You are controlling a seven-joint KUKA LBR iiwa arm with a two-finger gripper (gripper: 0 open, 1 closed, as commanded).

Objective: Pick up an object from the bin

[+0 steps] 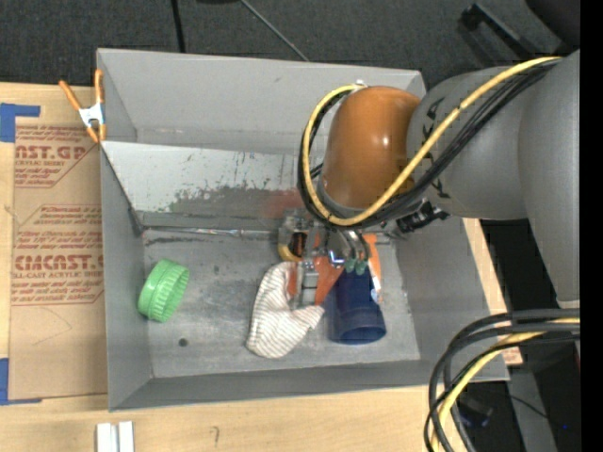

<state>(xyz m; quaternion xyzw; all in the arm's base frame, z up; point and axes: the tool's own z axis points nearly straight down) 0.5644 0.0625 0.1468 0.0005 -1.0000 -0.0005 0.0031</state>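
Nearest the front wall of the bin (122,347), a white cloth (275,323) is noted, crumpled into a loose lump on the floor, its upper end reaching back under the tool. Just beside it on the right, touching or nearly so, a blue cup (354,311) is seen lying on its side with the mouth turned toward the front wall. Well apart, at the left of the floor, a green ribbed lid (163,291) is recorded. Behind the cloth and cup, the gripper (316,269) is placed low, over the cloth's upper end and the gap between cloth and cup; an orange piece (326,282) is seen there, and whether it is a bin item cannot be told. Whether the gripper is open or closed cannot be told, and nothing can be confirmed as held; its upper part is hidden under the orange cover (367,153) on the wrist. The cloth is judged light, soft and limp: a raised fold near its upper end would be pinched, and sagging is expected on lifting. The cup is judged light, stiff and smooth; rolling is a risk, so its rim wall would be taken. Farthest back, the sloped rear wall is left bare.
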